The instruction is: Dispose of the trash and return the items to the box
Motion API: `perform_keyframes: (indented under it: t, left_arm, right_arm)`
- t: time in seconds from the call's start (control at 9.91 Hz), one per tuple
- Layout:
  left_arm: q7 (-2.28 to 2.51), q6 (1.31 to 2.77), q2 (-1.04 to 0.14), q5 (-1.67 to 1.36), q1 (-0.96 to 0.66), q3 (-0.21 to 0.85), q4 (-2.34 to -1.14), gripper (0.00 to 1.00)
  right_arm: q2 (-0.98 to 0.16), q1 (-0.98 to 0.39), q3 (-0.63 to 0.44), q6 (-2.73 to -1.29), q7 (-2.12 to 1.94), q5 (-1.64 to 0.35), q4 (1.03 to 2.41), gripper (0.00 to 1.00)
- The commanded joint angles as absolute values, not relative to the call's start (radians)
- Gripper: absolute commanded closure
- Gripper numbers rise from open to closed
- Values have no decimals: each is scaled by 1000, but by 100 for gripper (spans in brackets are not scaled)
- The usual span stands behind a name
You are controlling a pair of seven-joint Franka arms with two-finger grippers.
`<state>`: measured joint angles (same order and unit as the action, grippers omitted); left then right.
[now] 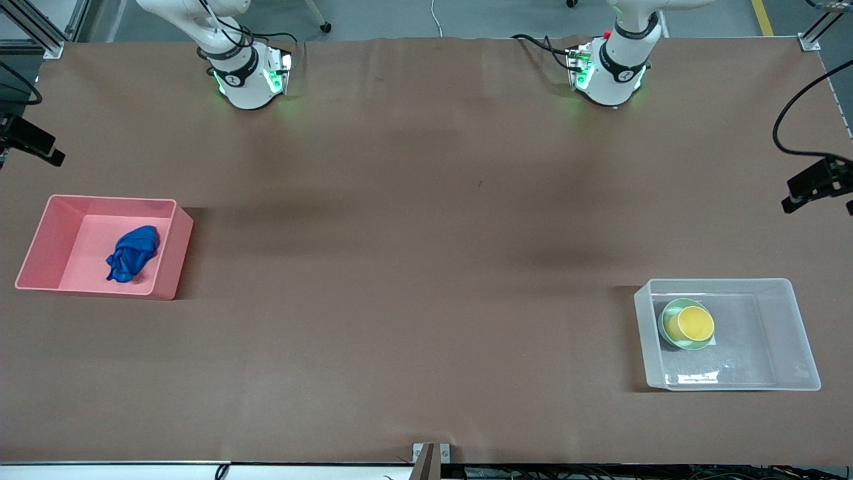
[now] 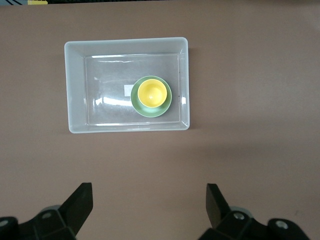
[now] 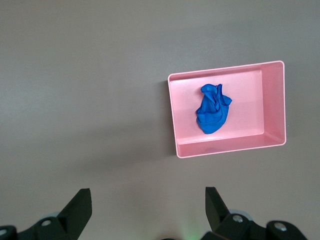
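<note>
The blue wad of trash [image 1: 132, 253] lies in the pink bin [image 1: 40, 238] at the right arm's end of the table; it also shows in the right wrist view [image 3: 213, 110]. The yellow cup [image 1: 695, 324] sits in the mint-green bowl [image 1: 668, 313] inside the clear box [image 1: 800, 333] at the left arm's end; the left wrist view shows the cup [image 2: 152, 93], bowl [image 2: 165, 107] and box [image 2: 75, 85]. My left gripper [image 2: 149, 200] is open and empty, high over bare table. My right gripper [image 3: 148, 202] is open and empty, high over bare table. Both grippers show in the front view.
Both arm bases [image 1: 243, 73] [image 1: 610, 70] stand along the table's top edge. The pink bin shows in the right wrist view [image 3: 272, 145]. My grippers hang at the table's two ends. Brown table lies between the two bins.
</note>
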<state>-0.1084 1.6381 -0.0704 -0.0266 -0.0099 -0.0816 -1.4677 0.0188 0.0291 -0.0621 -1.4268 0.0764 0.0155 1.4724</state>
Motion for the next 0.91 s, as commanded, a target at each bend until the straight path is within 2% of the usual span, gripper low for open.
perform_keyframes:
  t: [0.0,0.3,0.81]
  left_arm:
    - [-71,1568,-95,-15,-20,-80,-1463,0]
    - [-67,1589,-20,-15,-48,-84,-1564,0]
    - [-60,1589,-6,-9,-45,-72,-1582,0]
  right_arm:
    - [15,43,-55,-1416,58,2,1459,0]
    - [15,54,-55,-1417,31,2,1459,0]
    - [17,55,-55,-1417,31,2,1460,0]
